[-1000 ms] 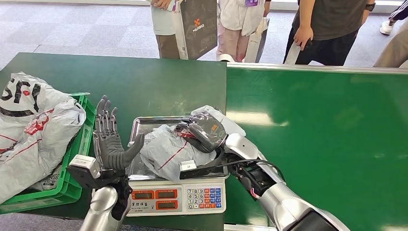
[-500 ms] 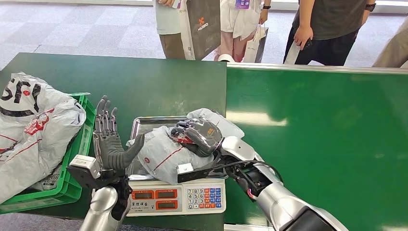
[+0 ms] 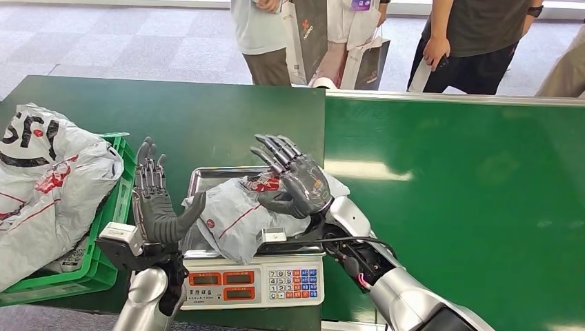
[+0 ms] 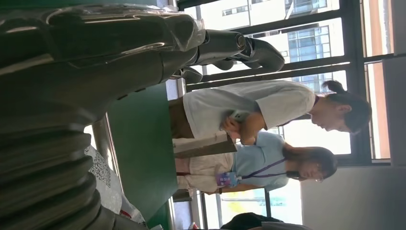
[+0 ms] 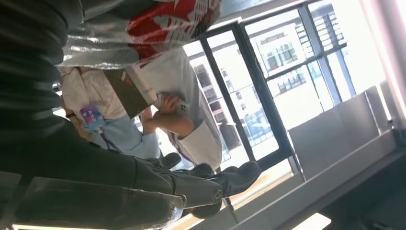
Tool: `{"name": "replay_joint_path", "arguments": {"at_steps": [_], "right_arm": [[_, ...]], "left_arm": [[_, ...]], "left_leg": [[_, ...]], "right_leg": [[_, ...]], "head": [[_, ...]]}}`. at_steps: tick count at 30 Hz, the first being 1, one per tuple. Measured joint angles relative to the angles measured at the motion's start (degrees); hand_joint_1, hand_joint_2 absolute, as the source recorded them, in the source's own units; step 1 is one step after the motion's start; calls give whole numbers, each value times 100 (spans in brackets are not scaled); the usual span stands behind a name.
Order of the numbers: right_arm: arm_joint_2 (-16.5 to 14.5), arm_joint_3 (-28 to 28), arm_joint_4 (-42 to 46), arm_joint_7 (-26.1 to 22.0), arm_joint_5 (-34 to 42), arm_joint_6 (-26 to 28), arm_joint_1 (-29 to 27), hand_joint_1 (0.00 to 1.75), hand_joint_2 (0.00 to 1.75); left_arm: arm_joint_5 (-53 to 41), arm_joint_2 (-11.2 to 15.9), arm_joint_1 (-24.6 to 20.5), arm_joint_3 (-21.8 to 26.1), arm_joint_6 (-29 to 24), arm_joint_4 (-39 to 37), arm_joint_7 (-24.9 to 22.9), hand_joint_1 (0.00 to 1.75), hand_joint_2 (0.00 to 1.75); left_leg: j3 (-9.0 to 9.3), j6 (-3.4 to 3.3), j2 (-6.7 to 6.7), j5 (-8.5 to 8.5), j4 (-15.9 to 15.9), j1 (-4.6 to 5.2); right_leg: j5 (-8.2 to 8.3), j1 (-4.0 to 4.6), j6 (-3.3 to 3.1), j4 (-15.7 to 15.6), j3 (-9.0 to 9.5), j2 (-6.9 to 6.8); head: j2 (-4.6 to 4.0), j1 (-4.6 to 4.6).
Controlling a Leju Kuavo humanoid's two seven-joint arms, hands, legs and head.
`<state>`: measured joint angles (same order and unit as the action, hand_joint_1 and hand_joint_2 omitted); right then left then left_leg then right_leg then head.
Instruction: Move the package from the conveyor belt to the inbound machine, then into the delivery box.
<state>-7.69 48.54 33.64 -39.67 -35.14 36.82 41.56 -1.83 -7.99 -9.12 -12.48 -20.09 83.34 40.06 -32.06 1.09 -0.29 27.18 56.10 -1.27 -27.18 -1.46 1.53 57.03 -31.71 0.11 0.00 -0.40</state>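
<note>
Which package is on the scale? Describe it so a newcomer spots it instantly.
Find the white electronic scale with orange displays and a coloured keypad at the near table edge. On its steel tray lies a crumpled grey plastic mailer bag with red stripes. Unlike the bags piled in the green plastic crate, it lies alone between both hands.

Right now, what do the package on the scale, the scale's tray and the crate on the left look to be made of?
Package: thin grey plastic mailer, likely polyethylene; it crumples and shines.
Scale tray: bare metal, probably stainless steel, with a mirror-like raised rim.
Green crate: rigid moulded plastic, judging by its slotted wall.
</note>
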Motion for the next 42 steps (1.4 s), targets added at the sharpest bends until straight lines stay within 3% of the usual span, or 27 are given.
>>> {"name": "replay_joint_path", "arguments": {"at_steps": [8, 22, 30, 37, 42], "right_arm": [[395, -144, 1153, 0, 896, 125, -357, 0, 175], [749, -410, 2252, 0, 1224, 74, -655, 0, 175], [910, -1287, 3545, -6, 2252, -665, -1258, 0, 175], [1002, -1830, 4087, -2, 2367, -887, -1614, 0, 175], [1124, -2366, 4278, 139, 2386, -1414, -2068, 0, 175]], "left_arm": [[56, 16, 31, 23, 89, 99, 0, 0, 175], [50, 22, 39, 42, 82, 127, 0, 0, 175], [29, 45, 178, 73, -37, 245, 0, 0, 175], [23, 54, 258, 116, -75, 330, 0, 0, 175], [-22, 72, 420, 174, -158, 470, 0, 0, 175]], "left_leg": [[-1, 0, -1, 0, 0, 0], [-1, 0, -2, -1, 0, 0], [-2, 1, -3, 0, 0, 0], [2, 1, -3, 0, 0, 0], [0, 1, -5, 0, 0, 0]], "right_leg": [[0, 0, 0, 0, 0, 0], [1, 0, -1, 1, 0, 0], [0, 0, -1, 0, -1, 0], [1, 0, -2, 0, 2, -1], [0, -1, -1, -1, 1, -2]], "head": [[0, 1], [0, 0], [0, 0], [0, -1], [0, 0]]}}
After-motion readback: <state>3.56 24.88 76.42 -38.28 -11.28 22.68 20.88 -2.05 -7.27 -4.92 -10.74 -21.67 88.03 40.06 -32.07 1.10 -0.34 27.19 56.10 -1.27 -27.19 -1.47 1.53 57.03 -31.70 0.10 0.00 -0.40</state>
